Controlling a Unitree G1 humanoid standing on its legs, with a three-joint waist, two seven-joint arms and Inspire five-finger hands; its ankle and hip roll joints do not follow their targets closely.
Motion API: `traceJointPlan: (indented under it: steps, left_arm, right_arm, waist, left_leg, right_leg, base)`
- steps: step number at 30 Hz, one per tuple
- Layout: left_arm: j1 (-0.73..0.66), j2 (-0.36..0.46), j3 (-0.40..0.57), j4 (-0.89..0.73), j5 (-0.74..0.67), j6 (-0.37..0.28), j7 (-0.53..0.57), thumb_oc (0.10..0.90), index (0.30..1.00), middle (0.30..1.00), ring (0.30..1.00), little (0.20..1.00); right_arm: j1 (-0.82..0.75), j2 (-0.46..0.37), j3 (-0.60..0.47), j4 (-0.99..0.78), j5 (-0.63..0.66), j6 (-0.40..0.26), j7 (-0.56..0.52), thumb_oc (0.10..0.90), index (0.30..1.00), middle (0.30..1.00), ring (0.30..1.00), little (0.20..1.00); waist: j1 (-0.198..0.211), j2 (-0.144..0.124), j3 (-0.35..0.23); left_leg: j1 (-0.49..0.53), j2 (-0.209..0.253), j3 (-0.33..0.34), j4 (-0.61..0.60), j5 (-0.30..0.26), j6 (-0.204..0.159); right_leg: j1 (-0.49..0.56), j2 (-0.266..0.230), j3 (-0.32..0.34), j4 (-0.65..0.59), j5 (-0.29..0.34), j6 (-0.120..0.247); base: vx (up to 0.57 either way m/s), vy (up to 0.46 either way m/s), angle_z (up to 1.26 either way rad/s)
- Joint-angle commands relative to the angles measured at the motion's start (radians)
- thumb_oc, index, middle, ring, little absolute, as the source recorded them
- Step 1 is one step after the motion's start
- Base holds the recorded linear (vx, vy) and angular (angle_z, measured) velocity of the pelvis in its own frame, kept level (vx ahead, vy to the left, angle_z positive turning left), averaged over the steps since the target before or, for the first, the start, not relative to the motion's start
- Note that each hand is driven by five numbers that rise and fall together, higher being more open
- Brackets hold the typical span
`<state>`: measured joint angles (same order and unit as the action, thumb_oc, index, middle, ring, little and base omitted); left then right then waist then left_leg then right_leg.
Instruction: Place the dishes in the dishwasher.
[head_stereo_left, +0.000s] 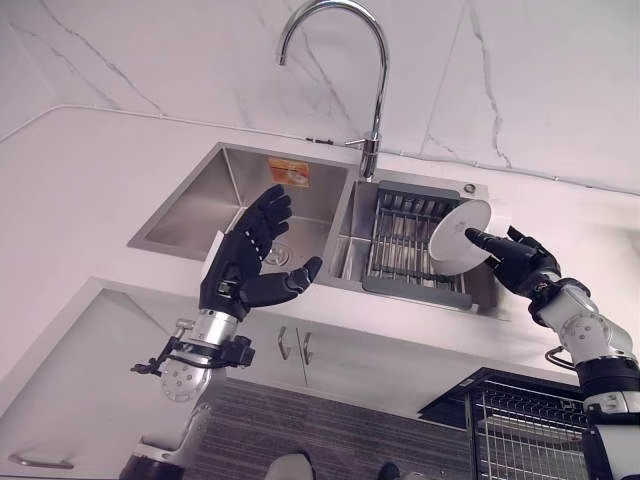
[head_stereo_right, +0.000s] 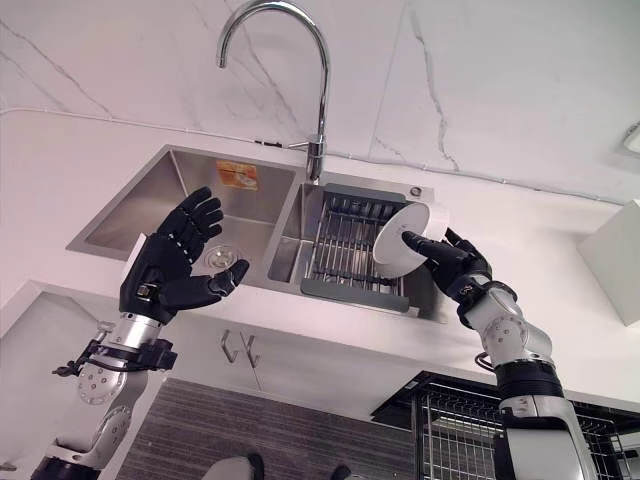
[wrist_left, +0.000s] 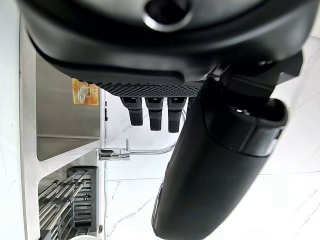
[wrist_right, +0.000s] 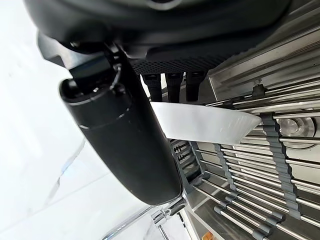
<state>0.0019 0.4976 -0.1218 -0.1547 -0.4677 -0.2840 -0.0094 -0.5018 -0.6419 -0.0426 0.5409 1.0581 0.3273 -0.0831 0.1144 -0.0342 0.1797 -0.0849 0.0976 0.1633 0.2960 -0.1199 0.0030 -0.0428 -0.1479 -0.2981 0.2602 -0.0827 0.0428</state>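
White marble worktop surrounds the sink, where the right hand is open around a plate in the drying rack, dishwasher basket unloaded, left hand open.

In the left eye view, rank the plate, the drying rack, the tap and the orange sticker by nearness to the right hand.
From the right hand:
1. Plate, between that hand's open fingers.
2. Drying rack, just under the plate in the right basin.
3. Tap, behind the basins.
4. Orange sticker, on the left basin's back wall.
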Motion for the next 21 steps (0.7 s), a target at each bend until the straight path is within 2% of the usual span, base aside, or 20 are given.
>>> traceJointPlan:
  steps: [1, 12, 13, 14, 18, 21]
  left_arm:
    - [-0.116, 0.057, -0.009, -0.082, -0.044, -0.083, -0.002, 0.8, 0.9, 0.9, 0.9, 0.9]
    - [-0.125, 0.062, -0.024, -0.078, -0.058, -0.073, -0.003, 0.8, 0.9, 0.9, 0.9, 0.9]
    - [-0.126, 0.063, -0.028, -0.078, -0.06, -0.073, 0.0, 0.8, 0.9, 0.9, 0.9, 0.9]
    - [-0.127, 0.063, -0.031, -0.076, -0.061, -0.073, 0.003, 0.8, 0.9, 0.9, 0.9, 0.9]
    - [-0.128, 0.062, -0.04, -0.08, -0.059, -0.066, 0.013, 0.8, 0.9, 0.9, 0.9, 0.9]
    - [-0.136, 0.06, -0.053, -0.083, -0.056, -0.06, 0.024, 0.8, 0.9, 0.9, 0.9, 0.9]
  right_arm:
    - [-0.132, -0.087, 0.005, 0.036, -0.02, -0.052, 0.022, 0.8, 0.9, 0.9, 0.9, 0.9]
    - [-0.19, -0.108, 0.029, 0.14, -0.038, -0.033, 0.015, 0.8, 0.9, 0.9, 0.9, 0.9]
    - [-0.198, -0.112, 0.034, 0.155, -0.051, -0.03, 0.017, 0.532, 0.498, 0.498, 0.498, 0.498]
    - [-0.207, -0.116, 0.041, 0.17, -0.07, -0.032, 0.016, 0.4, 0.3, 0.3, 0.3, 0.3]
    - [-0.232, -0.128, 0.051, 0.196, -0.073, -0.05, -0.008, 0.4, 0.3, 0.3, 0.3, 0.3]
    - [-0.253, -0.124, 0.053, 0.197, -0.142, -0.102, -0.096, 0.4, 0.3, 0.3, 0.3, 0.3]
  waist:
    - [0.012, -0.015, -0.055]
    - [0.023, -0.014, -0.057]
    - [0.023, -0.013, -0.058]
    - [0.024, -0.013, -0.058]
    - [0.026, -0.013, -0.057]
    - [0.025, -0.008, -0.053]
  left_leg:
    - [0.06, 0.032, 0.004, 0.004, -0.146, -0.034]
    - [0.06, 0.03, 0.0, 0.004, -0.146, -0.034]
    - [0.06, 0.03, 0.0, 0.004, -0.145, -0.034]
    - [0.061, 0.03, 0.001, 0.004, -0.145, -0.034]
    - [0.062, 0.029, 0.0, 0.004, -0.144, -0.034]
    - [0.062, 0.027, 0.0, 0.004, -0.144, -0.031]
  right_leg:
    - [0.059, -0.047, -0.042, 0.04, -0.155, 0.06]
    - [0.061, -0.049, -0.045, 0.04, -0.155, 0.059]
    - [0.062, -0.049, -0.045, 0.04, -0.155, 0.058]
    - [0.062, -0.049, -0.044, 0.04, -0.156, 0.058]
    - [0.062, -0.049, -0.043, 0.04, -0.155, 0.057]
    - [0.062, -0.049, -0.04, 0.04, -0.155, 0.057]
  base:
    - [0.0, 0.0, 0.0]
    - [0.0, 0.001, 0.0]
    - [0.01, 0.019, 0.07]
    - [0.01, 0.019, 0.05]
    - [0.0, 0.0, 0.0]
    - [0.0, 0.0, 0.0]
